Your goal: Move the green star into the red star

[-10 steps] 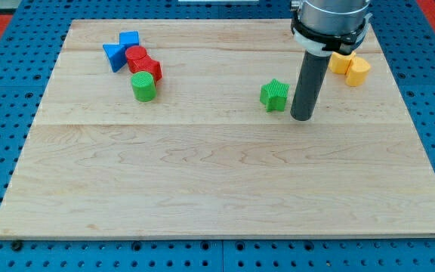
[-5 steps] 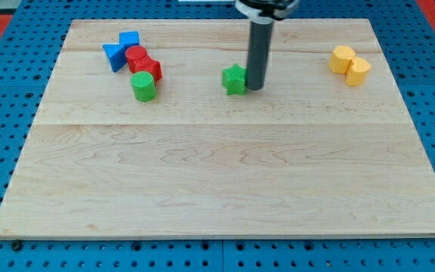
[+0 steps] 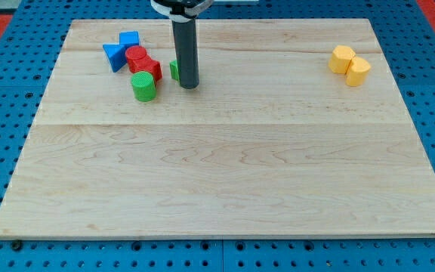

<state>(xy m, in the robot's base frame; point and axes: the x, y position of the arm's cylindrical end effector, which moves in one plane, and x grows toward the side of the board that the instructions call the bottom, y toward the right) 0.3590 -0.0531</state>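
Note:
The green star [image 3: 174, 70] is mostly hidden behind my rod; only its left edge shows, a short way right of the red blocks. My tip [image 3: 189, 85] rests on the board against the star's right side. The red star [image 3: 149, 69] sits at the upper left, touching a red cylinder [image 3: 135, 56] above it. A small gap separates the green star from the red star.
A green cylinder [image 3: 143, 87] stands just below the red star. Two blue blocks [image 3: 116, 53] sit at the left of the red ones. Two yellow blocks [image 3: 350, 64] sit at the upper right. The wooden board [image 3: 225, 181] lies on a blue pegboard.
My tip has swept left across the board, pushing the green star from the middle to just right of the red star. The other blocks have not moved.

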